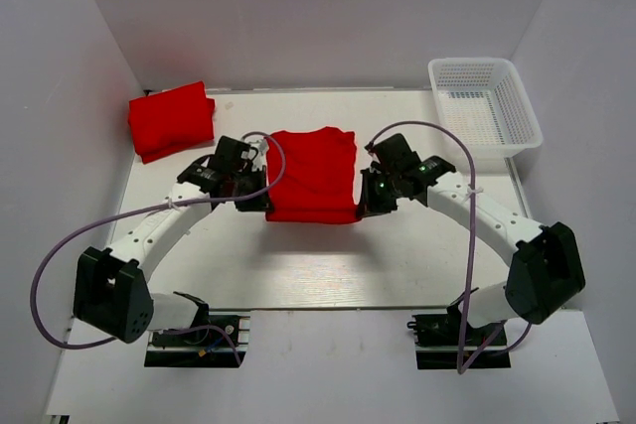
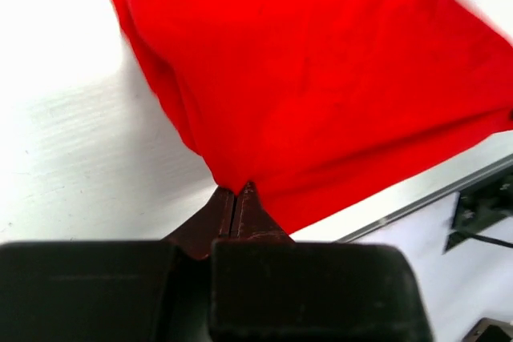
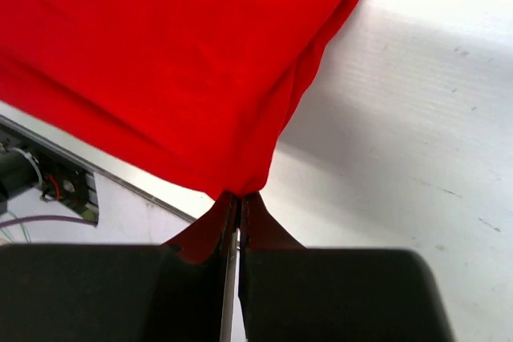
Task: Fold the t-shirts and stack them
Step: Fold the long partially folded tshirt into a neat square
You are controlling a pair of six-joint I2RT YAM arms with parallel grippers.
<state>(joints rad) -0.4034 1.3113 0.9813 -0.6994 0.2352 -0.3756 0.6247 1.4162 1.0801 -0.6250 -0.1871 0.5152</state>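
I see my left gripper (image 1: 264, 201) and right gripper (image 1: 363, 202), each with jaws clenched on a near corner of one red t-shirt (image 1: 312, 174); the cloth stretches between them over the middle of the white counter (image 1: 298, 275); a folded red t-shirt (image 1: 171, 121) lies at the far left corner; a white mesh basket (image 1: 485, 104) sits far right.

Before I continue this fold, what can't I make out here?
- Top view: how many shirts make up the folded stack; too small, layers merge.
- Top view: the table under the held t-shirt; cloth covers it.
- Wrist views: how many layers the left gripper and right gripper pinch; cloth bunches over the tips.
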